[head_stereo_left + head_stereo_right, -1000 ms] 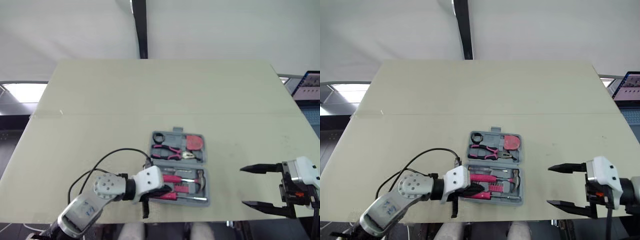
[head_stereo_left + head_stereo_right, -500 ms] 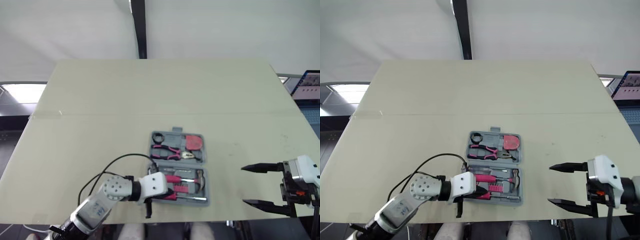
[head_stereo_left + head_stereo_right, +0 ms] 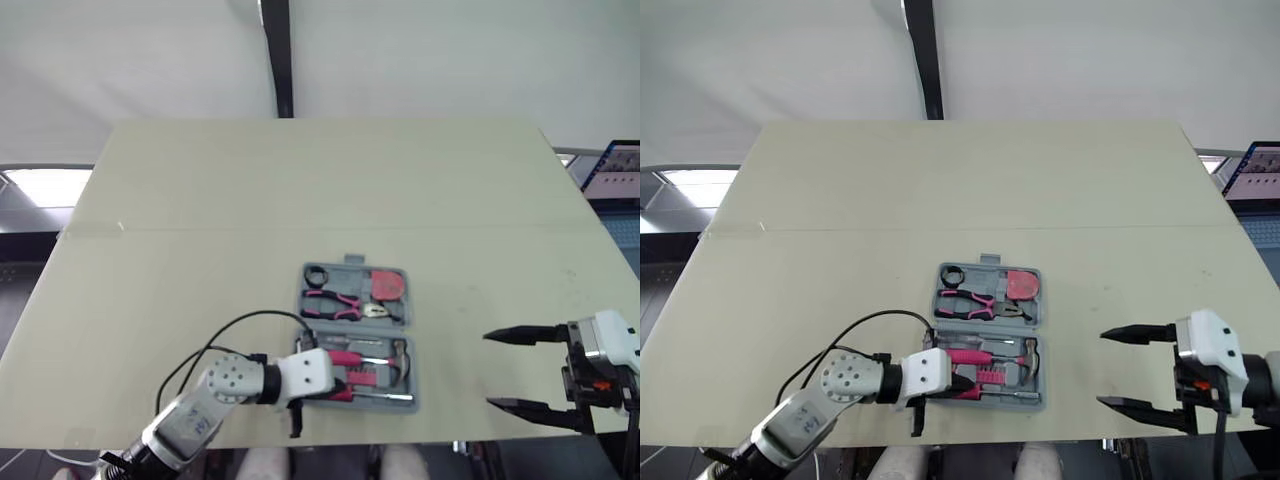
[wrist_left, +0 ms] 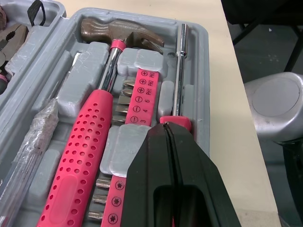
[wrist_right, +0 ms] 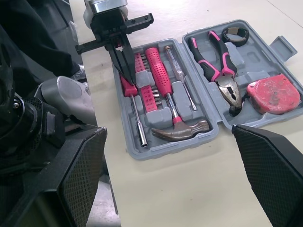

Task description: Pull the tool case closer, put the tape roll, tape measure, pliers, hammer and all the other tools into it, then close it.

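Left claw (image 4: 168, 132) shut over the case (image 3: 350, 272), right claw (image 3: 1102, 368) wide; I'd lift its stiff, light lid's far rim.

The pale yellow-green counter (image 3: 200, 180) takes up the middle of the frame, from its far edge near the top down to its near edge at the bottom. A faint straight seam (image 3: 300, 229) crosses it from left to right about halfway down the frame. Lying directly on it in the lower centre is the grey tool case (image 3: 356, 263), spread open flat, its two halves one above the other and the lower half close to the counter's near edge.
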`<state>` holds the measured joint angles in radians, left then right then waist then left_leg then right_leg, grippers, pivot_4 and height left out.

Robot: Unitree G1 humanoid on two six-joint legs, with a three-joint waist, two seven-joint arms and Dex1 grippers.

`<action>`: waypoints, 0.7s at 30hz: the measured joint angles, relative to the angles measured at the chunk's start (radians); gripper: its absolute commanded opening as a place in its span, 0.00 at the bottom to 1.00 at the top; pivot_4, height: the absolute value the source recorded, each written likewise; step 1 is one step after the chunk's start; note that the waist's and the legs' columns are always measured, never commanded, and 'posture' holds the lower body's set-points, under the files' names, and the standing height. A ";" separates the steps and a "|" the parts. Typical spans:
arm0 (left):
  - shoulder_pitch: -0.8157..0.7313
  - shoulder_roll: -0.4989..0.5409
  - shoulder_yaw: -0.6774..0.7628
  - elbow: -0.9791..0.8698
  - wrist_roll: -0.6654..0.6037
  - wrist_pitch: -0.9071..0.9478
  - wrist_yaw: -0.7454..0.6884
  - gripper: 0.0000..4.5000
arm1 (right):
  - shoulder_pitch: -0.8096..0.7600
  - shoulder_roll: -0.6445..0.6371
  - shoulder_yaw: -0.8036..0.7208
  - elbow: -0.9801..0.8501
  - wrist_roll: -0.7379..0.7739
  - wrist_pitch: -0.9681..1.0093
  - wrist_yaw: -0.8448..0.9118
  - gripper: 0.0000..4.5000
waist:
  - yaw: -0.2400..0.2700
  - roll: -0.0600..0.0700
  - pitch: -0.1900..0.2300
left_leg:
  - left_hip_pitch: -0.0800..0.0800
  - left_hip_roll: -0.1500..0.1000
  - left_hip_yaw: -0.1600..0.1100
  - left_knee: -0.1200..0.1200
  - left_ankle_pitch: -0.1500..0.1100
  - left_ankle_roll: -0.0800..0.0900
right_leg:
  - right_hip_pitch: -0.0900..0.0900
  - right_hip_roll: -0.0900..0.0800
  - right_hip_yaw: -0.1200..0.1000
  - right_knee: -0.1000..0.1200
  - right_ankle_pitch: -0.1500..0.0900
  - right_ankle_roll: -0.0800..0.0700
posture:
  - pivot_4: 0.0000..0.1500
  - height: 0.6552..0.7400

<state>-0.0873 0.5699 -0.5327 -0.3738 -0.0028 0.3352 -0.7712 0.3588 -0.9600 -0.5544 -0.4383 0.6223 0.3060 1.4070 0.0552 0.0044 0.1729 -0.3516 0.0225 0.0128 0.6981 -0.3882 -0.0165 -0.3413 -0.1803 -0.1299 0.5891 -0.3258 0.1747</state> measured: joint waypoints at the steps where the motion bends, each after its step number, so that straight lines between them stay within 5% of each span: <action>1: 0.001 0.000 -0.001 0.006 0.004 -0.013 0.000 0.01 | 0.000 0.000 0.000 0.000 0.000 0.000 0.000 1.00 | 0.000 0.000 0.000 | 0.000 0.000 0.000 0.000 0.000 0.000 | 0.000 0.000 0.000 0.000 0.000 0.000 | 1.00 1.00; 21: 0.017 -0.031 -0.006 0.042 0.058 -0.062 0.007 0.01 | 0.014 0.000 0.000 -0.004 0.001 0.018 -0.011 1.00 | 0.000 0.010 -0.010 | 0.001 0.000 0.000 -0.001 0.000 0.000 | 0.002 0.000 0.000 -0.001 0.000 0.000 | 1.00 1.00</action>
<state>-0.0700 0.5386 -0.5382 -0.3314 0.0554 0.2733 -0.7645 0.3725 -0.9599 -0.5540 -0.4421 0.6229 0.3241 1.3956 0.0552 0.0146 0.1624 -0.3503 0.0222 0.0127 0.6975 -0.3883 -0.0163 -0.3396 -0.1803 -0.1299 0.5884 -0.3258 0.1747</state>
